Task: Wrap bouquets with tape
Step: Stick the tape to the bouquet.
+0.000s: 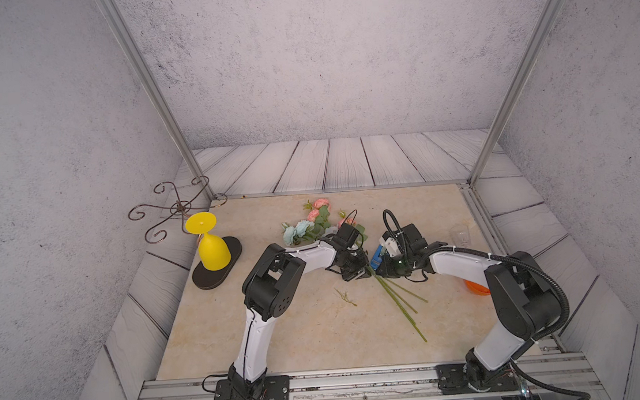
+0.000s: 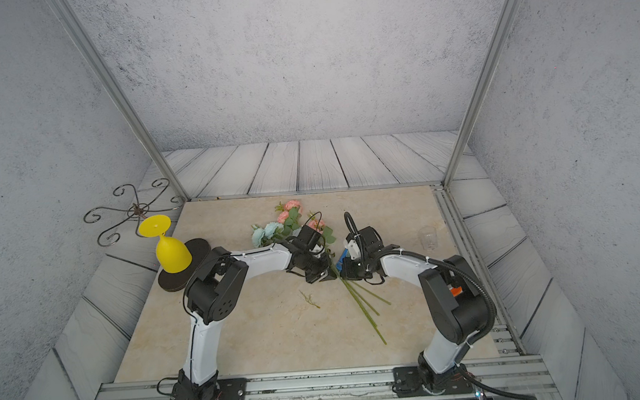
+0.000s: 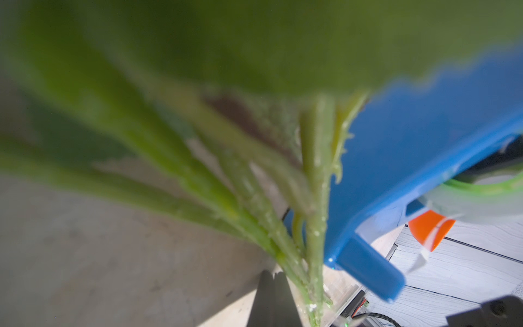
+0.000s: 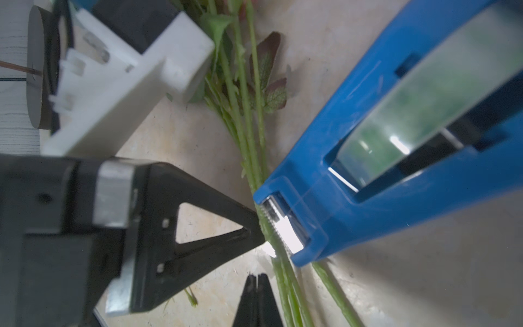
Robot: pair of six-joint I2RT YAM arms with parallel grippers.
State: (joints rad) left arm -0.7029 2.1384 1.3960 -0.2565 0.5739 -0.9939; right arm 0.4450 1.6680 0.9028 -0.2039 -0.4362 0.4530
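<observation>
The bouquets (image 1: 314,220) lie on the beige table, pink and pale blue blooms at the far end, and long green stems (image 1: 401,302) fan toward the front. The tape (image 4: 424,93) sits in its blue dispenser (image 4: 368,198), whose cutter end presses on the gathered stems (image 4: 252,158). In a top view the dispenser (image 1: 376,256) shows between the two wrists. My left gripper (image 3: 273,283) is shut, and its tip (image 4: 254,229) touches the stems opposite the cutter. My right gripper (image 4: 257,283) is shut and empty, beside the stems. Blurred leaves fill the top of the left wrist view.
An upturned yellow goblet (image 1: 212,249) stands on a dark oval base at the left, with a scrolled metal stand (image 1: 176,208) behind it. A clear glass (image 1: 459,234) is at the far right. An orange round object (image 1: 476,286) hides partly behind the right arm. A loose sprig (image 1: 345,296) lies mid-table.
</observation>
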